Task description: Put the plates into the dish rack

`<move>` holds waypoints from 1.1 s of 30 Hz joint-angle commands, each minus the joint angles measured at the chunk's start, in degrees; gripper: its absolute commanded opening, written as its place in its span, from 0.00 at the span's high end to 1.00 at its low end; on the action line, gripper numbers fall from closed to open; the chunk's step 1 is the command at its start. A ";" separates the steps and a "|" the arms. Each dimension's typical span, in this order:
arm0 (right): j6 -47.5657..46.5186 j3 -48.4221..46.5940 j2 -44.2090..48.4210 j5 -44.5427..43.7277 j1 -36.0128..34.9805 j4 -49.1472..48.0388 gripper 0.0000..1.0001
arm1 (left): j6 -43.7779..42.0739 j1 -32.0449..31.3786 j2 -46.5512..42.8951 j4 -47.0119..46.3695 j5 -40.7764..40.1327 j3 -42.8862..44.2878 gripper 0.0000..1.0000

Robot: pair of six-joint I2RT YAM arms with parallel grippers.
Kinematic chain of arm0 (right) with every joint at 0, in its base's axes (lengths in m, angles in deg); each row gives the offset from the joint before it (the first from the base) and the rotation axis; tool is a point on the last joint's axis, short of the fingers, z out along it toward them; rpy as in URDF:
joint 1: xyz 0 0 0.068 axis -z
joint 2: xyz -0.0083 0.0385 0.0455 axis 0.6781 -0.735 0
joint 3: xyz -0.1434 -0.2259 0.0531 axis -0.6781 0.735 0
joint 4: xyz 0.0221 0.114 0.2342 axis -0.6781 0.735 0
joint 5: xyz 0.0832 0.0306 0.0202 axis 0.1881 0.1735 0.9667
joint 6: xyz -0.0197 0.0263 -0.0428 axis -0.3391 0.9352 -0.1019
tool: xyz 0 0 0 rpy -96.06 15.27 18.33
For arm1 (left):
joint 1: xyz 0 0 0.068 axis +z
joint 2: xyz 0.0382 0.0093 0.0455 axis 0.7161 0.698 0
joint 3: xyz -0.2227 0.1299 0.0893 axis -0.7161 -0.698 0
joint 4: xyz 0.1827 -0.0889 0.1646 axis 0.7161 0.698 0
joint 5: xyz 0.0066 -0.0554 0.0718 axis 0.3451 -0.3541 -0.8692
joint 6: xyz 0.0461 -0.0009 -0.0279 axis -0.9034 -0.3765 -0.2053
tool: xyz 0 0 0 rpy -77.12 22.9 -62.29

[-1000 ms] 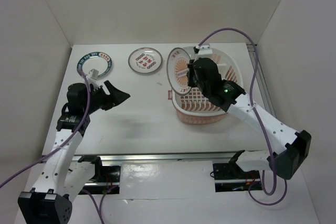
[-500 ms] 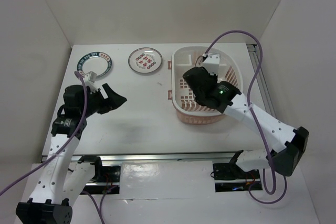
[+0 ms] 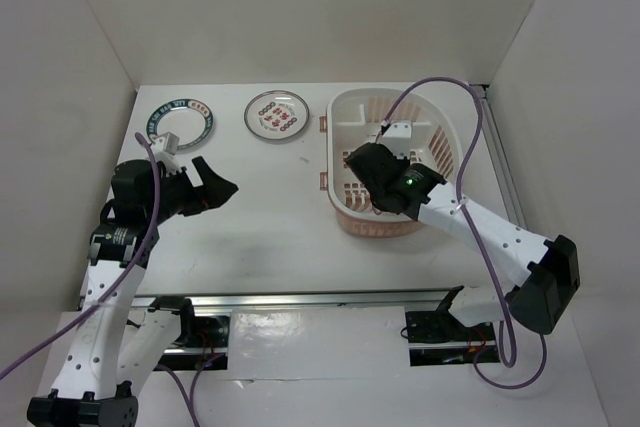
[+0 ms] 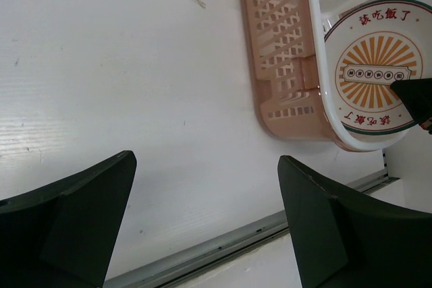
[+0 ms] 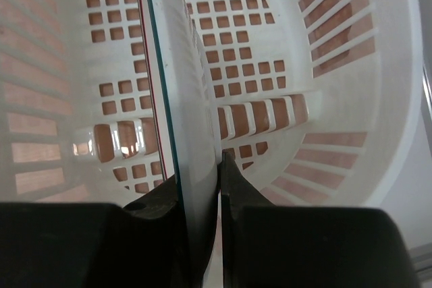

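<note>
Lowered since a second ago, the right pincer [image 5: 200, 166], clenched on the round white orange-sunburst plate [image 5: 179, 65], holds it on edge inside the oval white-and-peach plastic dish rack [image 5: 337, 65]: nearly loaded. Left pincer [image 4: 206, 193] gapes, released.

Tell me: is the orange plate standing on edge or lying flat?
On edge: the right gripper pinches the orange plate, seen edge-on inside the dish rack. Whether it touches the bottom, I cannot tell.
</note>
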 commanded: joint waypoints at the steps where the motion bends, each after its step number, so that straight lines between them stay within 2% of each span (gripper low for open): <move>1: 1.40 1.23 1.04 0.06 0.80 -5.08 1.00 | -1.27 -0.06 -0.01 -0.35 -0.28 0.59 0.00; 8: 1.40 1.76 -0.10 1.99 0.81 -6.40 1.00 | -1.27 -0.06 -0.01 -0.88 -0.80 0.06 0.00; 25: 5.62 3.42 -3.53 0.33 -0.33 -4.82 1.00 | -1.80 -0.06 -0.01 -0.88 -2.39 0.06 0.00; 31: 6.67 3.43 -5.20 0.85 -0.34 -4.82 0.83 | -1.80 -0.06 -0.01 -0.88 -3.00 0.06 0.00; 33: 6.67 3.43 -5.20 0.85 -0.34 -4.82 0.81 | -1.80 -0.06 -0.01 -0.35 -3.00 0.06 0.00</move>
